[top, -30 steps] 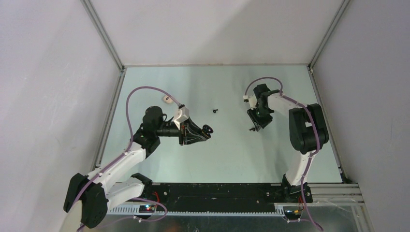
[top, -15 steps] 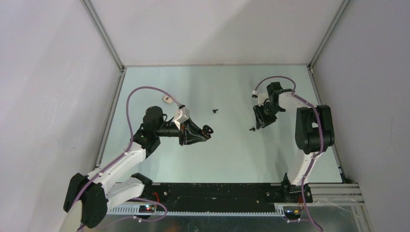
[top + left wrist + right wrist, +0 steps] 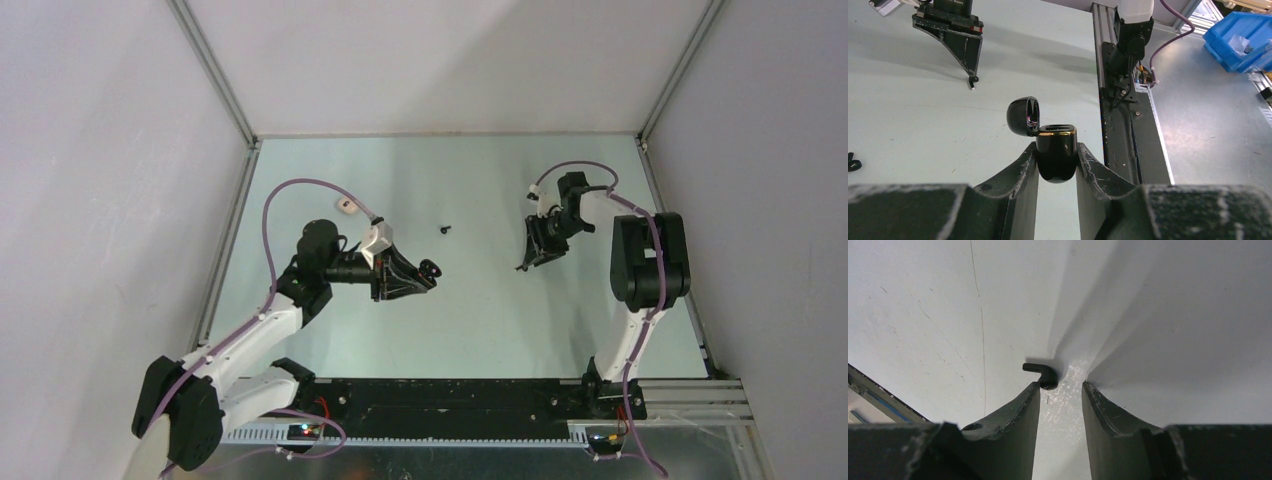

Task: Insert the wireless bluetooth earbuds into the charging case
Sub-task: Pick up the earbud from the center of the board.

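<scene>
Left gripper (image 3: 1057, 148): clamped on 1 black charging case (image 3: 1055, 160), lid open, presumably for loading. Right gripper (image 3: 1060, 385): narrowly parted, 1 black earbud (image 3: 1040, 371) at its fingertip, ungrasped.

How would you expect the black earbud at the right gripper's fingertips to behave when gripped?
The black earbud looks tiny and hard, so probably stiff and light. Its rounded head and thin stem may let it pivot or skid on the smooth table. It lies off-centre beside one fingertip of the open right gripper, so closing could nudge it aside.
</scene>
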`<action>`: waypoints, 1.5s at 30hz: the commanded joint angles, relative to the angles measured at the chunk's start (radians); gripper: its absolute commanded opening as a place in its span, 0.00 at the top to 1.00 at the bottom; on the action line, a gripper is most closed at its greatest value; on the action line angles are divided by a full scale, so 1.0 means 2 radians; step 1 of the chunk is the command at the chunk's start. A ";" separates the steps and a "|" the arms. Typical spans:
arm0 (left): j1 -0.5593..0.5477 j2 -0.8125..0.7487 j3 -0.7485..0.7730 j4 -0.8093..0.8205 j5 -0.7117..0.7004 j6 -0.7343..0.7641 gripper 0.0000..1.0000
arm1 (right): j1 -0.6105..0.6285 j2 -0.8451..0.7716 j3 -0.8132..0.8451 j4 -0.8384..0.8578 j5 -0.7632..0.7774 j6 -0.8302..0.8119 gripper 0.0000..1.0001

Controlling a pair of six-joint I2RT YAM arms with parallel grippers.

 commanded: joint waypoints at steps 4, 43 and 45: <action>-0.006 0.002 0.014 0.005 -0.002 0.010 1.00 | -0.001 0.008 0.001 0.019 0.001 0.019 0.59; -0.007 0.002 0.020 -0.005 -0.001 0.013 1.00 | 0.010 0.008 0.001 -0.005 0.009 0.010 0.65; -0.008 0.003 0.020 -0.005 -0.002 0.014 1.00 | 0.011 0.008 0.001 -0.005 0.010 0.011 0.66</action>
